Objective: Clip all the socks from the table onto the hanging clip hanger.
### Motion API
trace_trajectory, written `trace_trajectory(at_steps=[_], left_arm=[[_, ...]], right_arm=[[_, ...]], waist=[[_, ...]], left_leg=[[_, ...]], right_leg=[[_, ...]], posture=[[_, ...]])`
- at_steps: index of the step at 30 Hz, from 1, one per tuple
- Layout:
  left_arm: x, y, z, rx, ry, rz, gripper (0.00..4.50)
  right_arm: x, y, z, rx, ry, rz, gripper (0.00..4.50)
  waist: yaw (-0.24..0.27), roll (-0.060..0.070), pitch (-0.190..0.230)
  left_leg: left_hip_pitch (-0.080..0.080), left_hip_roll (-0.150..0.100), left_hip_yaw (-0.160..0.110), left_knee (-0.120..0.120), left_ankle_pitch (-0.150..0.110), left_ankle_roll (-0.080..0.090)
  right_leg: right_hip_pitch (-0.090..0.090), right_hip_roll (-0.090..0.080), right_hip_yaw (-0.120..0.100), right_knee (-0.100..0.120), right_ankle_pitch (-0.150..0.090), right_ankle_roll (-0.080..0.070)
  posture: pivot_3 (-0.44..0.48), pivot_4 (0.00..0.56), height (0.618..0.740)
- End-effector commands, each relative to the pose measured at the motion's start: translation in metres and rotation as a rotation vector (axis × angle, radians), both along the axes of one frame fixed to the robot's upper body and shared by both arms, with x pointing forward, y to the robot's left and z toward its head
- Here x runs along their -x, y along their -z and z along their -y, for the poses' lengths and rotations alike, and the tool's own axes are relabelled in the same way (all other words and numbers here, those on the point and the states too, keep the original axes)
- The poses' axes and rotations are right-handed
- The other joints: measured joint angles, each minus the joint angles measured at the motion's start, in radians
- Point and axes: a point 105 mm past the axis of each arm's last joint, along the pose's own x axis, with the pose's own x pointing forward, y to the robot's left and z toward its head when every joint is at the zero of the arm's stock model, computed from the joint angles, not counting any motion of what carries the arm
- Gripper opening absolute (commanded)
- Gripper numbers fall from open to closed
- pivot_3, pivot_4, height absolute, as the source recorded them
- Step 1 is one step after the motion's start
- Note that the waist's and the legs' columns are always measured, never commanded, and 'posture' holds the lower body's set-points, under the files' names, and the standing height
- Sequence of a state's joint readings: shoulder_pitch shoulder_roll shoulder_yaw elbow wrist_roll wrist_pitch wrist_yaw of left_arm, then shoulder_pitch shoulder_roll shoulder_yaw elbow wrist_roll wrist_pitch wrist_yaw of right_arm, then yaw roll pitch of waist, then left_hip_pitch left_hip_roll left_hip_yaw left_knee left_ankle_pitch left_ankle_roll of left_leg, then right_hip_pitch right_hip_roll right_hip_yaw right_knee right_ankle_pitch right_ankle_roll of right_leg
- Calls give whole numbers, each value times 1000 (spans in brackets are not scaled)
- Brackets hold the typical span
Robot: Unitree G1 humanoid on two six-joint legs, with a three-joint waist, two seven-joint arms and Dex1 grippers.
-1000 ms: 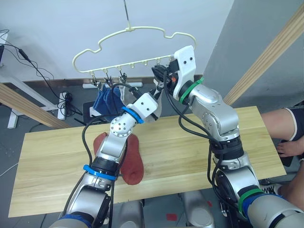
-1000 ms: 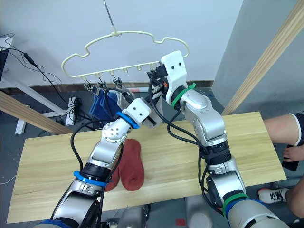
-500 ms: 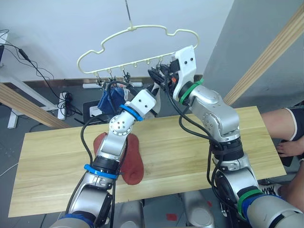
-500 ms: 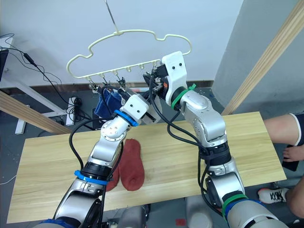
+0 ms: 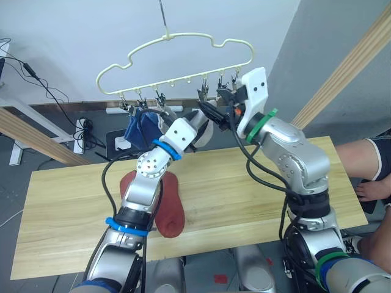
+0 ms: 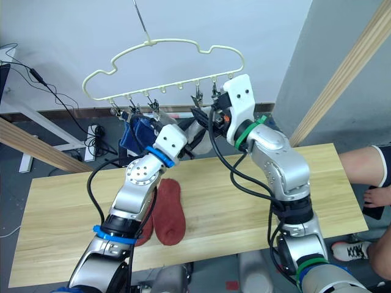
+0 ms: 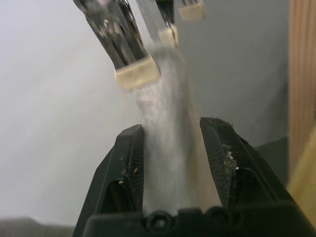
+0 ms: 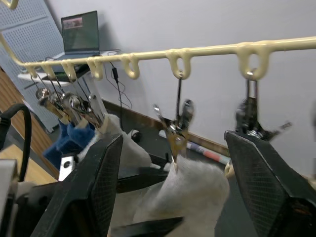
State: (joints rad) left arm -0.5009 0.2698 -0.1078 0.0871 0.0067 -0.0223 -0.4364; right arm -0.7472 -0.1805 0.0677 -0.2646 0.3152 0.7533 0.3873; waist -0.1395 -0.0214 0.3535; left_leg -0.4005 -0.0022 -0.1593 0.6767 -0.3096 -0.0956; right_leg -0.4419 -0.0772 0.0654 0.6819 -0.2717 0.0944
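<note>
Cream clip hanger (image 5: pixel 177 55) hangs at upper centre of the head views, above the far edge of the pale wooden surface (image 5: pixel 244 195). Two blue socks (image 5: pixel 139 129) hang from clips at its left end.

Left tool (image 7: pixel 173 163): fingers (image 7: pixel 132 163) opening around a light grey sock (image 7: pixel 165 123), seen in the left wrist view. The sock's upper edge sits at a metal clip (image 7: pixel 129 57) with a cream tip; cannot tell whether that clip has closed on it.

Right tool (image 8: pixel 173 168): fingers (image 8: pixel 101 182) spread wide apart, holding nothing, just below the hanger's lower bar. In the right wrist view a second clip (image 8: pixel 177 129) pinches grey fabric (image 8: pixel 192 185) between the fingers.

Two rust-red socks (image 5: pixel 170 207) lie side by side on the surface, lower left of centre, partly behind the left arm.
</note>
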Motion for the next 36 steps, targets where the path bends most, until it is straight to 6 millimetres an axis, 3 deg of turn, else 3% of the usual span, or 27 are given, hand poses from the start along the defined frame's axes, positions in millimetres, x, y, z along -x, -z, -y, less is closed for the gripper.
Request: trace_trajectory(at_steps=[1,6,10,17,26,30,36], left_arm=[[20,-17,-11,44,87,-7,1870],[52,-25,-27,32,264,-105,1870],[69,-44,-42,43,359,-207,1870],[72,-70,-57,43,346,-227,1870],[70,-77,-52,59,345,-213,1870],[71,-80,-51,54,356,-207,1908],[72,-82,-50,35,364,-202,1908]], right_arm=[[19,-10,4,33,-27,107,3427],[17,-11,22,44,79,172,3427],[13,-12,26,14,103,162,3427],[8,-12,21,-17,101,146,3427],[4,-12,14,-28,95,134,3427],[3,-13,12,-37,98,132,2585],[0,-14,11,-41,108,132,2585]], waist=[[0,0,0],[0,0,0],[1,0,0],[2,0,0],[3,0,0],[3,0,0],[3,0,0]], left_leg=[[0,0,0,0,0,0],[0,0,0,0,0,0],[0,0,0,0,-2,3],[0,0,0,0,-1,3],[0,0,0,-1,0,1],[0,0,0,-1,0,0],[0,0,0,-1,0,0]], right_leg=[[0,0,0,0,0,0],[0,0,0,0,0,0],[0,0,0,1,0,0],[0,0,0,0,0,0],[0,0,0,0,0,0],[0,0,0,0,0,0],[0,0,0,0,0,0]], posture=[[-136,372,740],[-131,370,740],[-127,369,740],[-107,368,740],[-107,368,740],[-108,368,740],[-105,368,740]])
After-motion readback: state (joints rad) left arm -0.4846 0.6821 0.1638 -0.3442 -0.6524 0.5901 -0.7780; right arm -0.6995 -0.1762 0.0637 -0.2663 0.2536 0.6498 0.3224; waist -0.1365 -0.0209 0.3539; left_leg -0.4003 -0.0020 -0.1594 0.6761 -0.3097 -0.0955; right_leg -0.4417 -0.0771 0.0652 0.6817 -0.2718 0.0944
